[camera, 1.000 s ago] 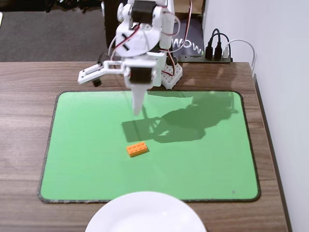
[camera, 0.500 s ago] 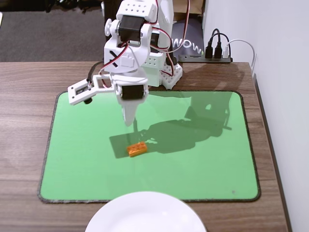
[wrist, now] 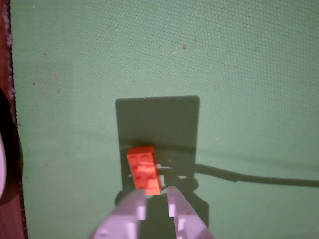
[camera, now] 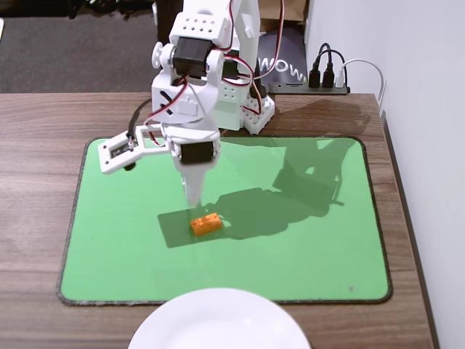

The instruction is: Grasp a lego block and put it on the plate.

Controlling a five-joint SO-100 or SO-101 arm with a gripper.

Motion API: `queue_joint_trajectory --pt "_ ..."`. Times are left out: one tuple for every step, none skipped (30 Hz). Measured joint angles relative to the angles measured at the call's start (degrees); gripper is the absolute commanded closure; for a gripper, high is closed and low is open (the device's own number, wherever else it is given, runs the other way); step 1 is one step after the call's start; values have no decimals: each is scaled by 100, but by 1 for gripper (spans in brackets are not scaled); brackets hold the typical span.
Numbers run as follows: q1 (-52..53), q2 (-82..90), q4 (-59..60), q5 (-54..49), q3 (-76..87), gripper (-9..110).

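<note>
One arm, bent down — fingers [wrist: 156, 205] nearly closed | above lego block [camera: 205, 224]

A small orange lego block [camera: 206, 224], studded on top, is seen lying flat and slightly skewed near the middle of a green mat [camera: 312, 247]. A large, glossy white plate [camera: 218, 322] is set well apart at the near edge, partly cut off.

The lego block [camera: 205, 224] is orange, reddish in the wrist view [wrist: 144, 169], just ahead of the pale, perhaps white, fingers [wrist: 134, 215]; the mat [camera: 305, 247] beneath them is green, finely dotted; the plate [camera: 218, 320] is plain white.
</note>
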Motion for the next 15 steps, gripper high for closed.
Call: queue_joint_trajectory --pt "-9 -26 0 0 0 76" --pt "-9 -35 26 0 0 73" --pt "-9 -70 62 0 0 70" --pt "-18 -88 88 -18 0 70" --pt "-44 -88 88 -35 0 70" --pt "-70 -114 88 -53 0 70" --pt "-105 -158 88 -88 0 70" --pt "-141 -176 97 -132 0 70" --pt "-176 -193 97 -185 0 70" --pt "-220 -229 114 -246 0 70" --pt "-272 -281 114 -325 0 70" --pt "-308 -325 123 -387 0 70" --pt "-352 -369 123 -457 0 70" --pt "-378 -431 123 -510 -9 69" --pt "-396 -483 123 -571 -9 67"
